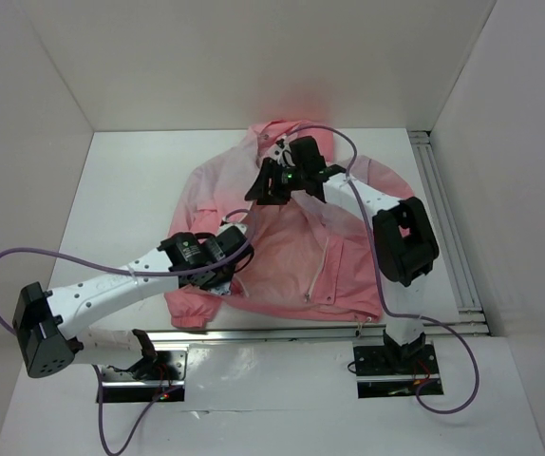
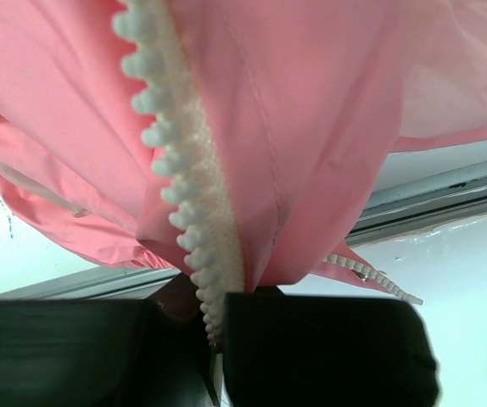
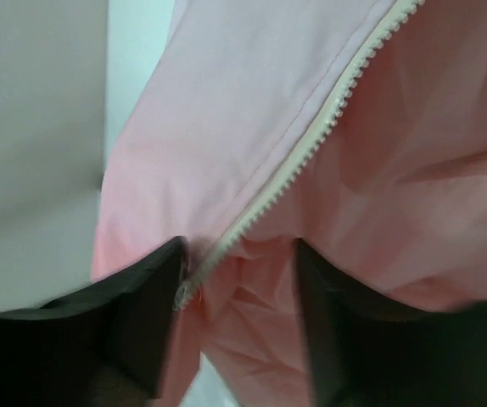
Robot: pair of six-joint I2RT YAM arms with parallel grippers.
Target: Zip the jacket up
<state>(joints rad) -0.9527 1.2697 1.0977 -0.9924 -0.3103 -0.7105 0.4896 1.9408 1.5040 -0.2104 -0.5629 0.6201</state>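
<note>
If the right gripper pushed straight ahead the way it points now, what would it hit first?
The jacket: its zipper line runs between the open fingers of the right gripper, with pink fabric directly ahead. How near it is, I cannot tell.

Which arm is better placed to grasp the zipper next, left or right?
Probably the right: the right end effector stands open astride the white plastic zipper teeth of the thin pink jacket, while the left end effector is shut on the jacket, anchoring it.
</note>
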